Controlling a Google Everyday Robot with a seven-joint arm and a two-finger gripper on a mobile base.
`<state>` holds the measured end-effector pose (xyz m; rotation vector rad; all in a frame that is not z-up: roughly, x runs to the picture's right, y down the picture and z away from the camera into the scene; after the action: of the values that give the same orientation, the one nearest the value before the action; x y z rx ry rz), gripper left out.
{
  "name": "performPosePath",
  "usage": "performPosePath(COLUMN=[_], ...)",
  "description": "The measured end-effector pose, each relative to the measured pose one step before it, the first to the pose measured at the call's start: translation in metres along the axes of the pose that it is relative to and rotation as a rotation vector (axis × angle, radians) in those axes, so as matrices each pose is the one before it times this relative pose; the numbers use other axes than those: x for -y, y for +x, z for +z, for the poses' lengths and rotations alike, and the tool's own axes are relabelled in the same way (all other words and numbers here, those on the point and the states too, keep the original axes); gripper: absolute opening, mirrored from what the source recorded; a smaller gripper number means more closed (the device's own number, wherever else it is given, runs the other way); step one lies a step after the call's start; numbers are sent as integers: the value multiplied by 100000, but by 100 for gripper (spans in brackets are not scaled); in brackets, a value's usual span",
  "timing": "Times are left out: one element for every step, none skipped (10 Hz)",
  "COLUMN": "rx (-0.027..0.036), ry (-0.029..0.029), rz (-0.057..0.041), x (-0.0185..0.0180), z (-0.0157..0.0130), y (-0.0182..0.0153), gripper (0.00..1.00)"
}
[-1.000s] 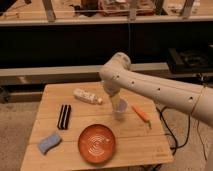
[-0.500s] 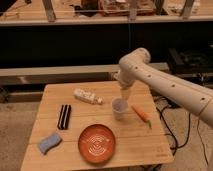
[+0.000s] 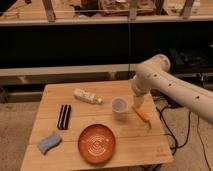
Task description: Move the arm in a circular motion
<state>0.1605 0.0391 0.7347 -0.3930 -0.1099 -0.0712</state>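
The arm (image 3: 172, 87) is large and cream-white, made of thick tubular segments with small dark dots. It reaches in from the right edge, bends at a rounded joint (image 3: 152, 67) above the table's far right side, and points down. The gripper (image 3: 138, 101) hangs at its end, just right of a white cup (image 3: 119, 106) and above the far end of an orange carrot (image 3: 142, 115). It holds nothing that I can see.
On the wooden table (image 3: 125, 150) stand an orange plate (image 3: 96, 143) at the front middle, a blue sponge (image 3: 49, 142) front left, a black bar (image 3: 63, 116) at the left and a white bottle (image 3: 87, 96) lying at the back. Dark shelving stands behind; cables hang at the right.
The arm's bent joint has swung from above the table's middle to the right. The gripper moved from over the cup to its right. The tabletop items have not moved.
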Motion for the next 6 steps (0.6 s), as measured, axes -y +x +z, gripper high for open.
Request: performPosePath(rx=[-1930, -1516, -1362, -266, 1109, 1000], ry=[-1159, -1469, -2058, -1511, -2322, -2073], rz=[928, 855, 1275, 641, 1266, -1397], x=[-2068, -2013, -2484, -1642, -2032, -1434], z=[-823, -716, -777, -404, -355, 97], y=[184, -26, 19, 9, -71, -565], gripper=[80, 80, 80, 80, 80, 80])
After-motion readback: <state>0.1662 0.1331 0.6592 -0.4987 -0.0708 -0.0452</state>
